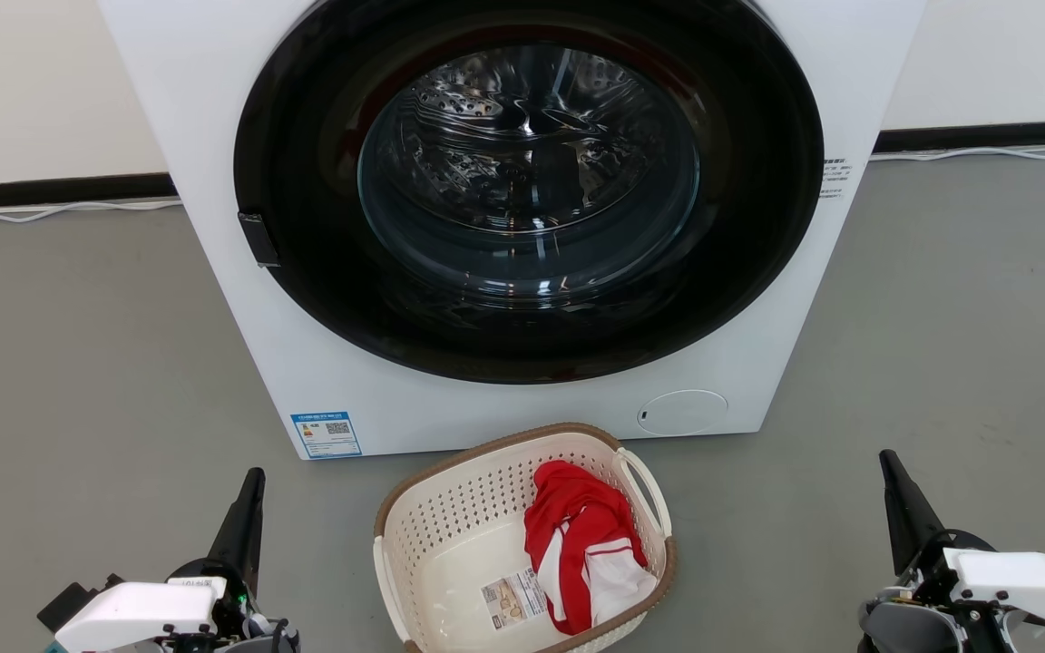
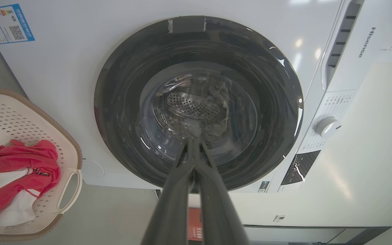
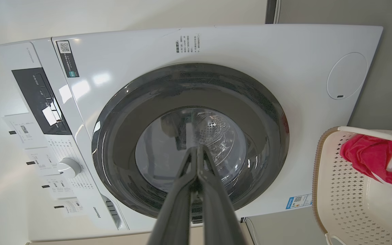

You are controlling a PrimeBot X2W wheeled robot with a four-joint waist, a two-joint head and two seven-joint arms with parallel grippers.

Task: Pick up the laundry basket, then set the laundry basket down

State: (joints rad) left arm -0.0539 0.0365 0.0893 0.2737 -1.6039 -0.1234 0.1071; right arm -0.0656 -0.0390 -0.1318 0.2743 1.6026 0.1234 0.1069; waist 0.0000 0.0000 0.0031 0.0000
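Both grippers are clenched tight with nothing between their fingers. The left gripper (image 1: 253, 481) sits low at the robot's left and the right gripper (image 1: 888, 462) low at its right, dark fingers pointing toward the machine ahead. Each wrist view shows the same thing: the left gripper (image 2: 193, 142) and the right gripper (image 3: 197, 150) have their two long fingers pressed together at the tips.

Between the two arms, on the grey floor (image 1: 78, 363), stands the laundry basket (image 1: 450, 517), well apart from either gripper. It is upright, cream-white with perforated walls and a brown rim, with a white handle (image 1: 646, 490) on the side toward the robot's right. A red and white garment (image 1: 581, 535) lies crumpled inside against that side, and a paper label (image 1: 513, 599) is on the bare bottom beside it. The basket's wall also shows at the edge of the left wrist view (image 2: 29, 112) and of the right wrist view (image 3: 339, 177).

Just behind the basket stands a white washing machine (image 1: 214, 136) with its round dark door (image 1: 527, 181) closed and the steel drum visible through the glass. A blue sticker (image 1: 326, 434) sits at its lower corner on the robot's left and a round cover (image 1: 683, 412) at the lower corner on the robot's right. A pale wall with a dark baseboard (image 1: 51, 189) runs behind, and a white cable (image 1: 60, 210) lies along its foot.
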